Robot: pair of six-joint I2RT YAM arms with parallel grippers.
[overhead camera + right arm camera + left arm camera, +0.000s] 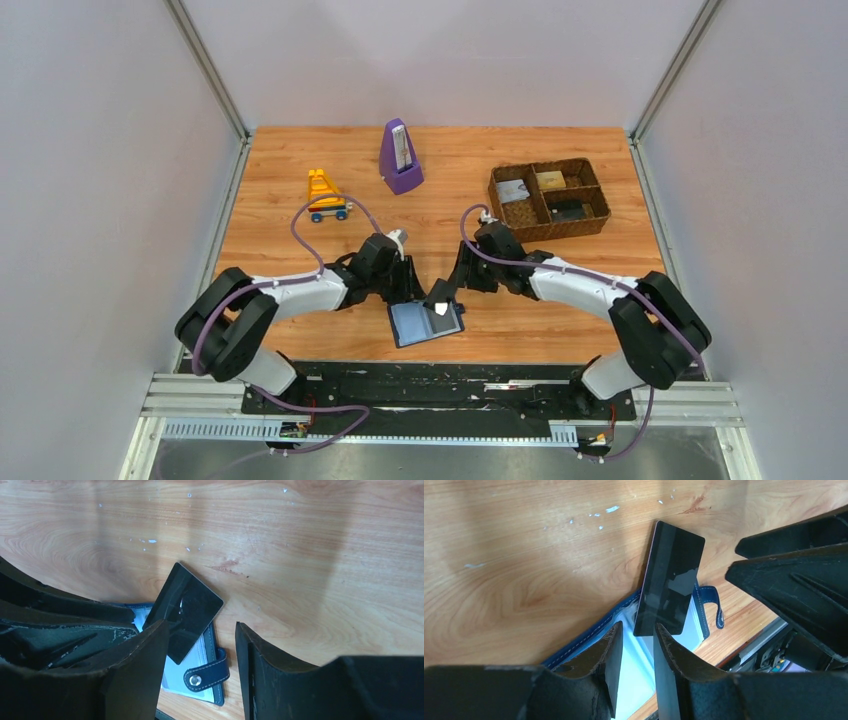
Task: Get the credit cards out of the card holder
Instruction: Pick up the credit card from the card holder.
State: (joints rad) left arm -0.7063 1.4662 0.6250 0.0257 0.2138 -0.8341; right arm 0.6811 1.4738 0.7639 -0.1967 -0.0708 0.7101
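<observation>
- Top view: the arms hide little of the open card holder [415,326], which lies right under the left gripper [408,292] and right gripper [446,292]. Well beyond them stand a purple metronome [400,158], an orange toy [326,196] and a woven basket [560,232]. Wooden surface [300,160], pale walls.
- Left wrist: jaws apart, gripping nothing. A dark credit card [669,585] tilts up just past the fingertips.
- Right wrist: jaws wide, empty. One finger [145,670] overlaps the card's lower edge.
</observation>
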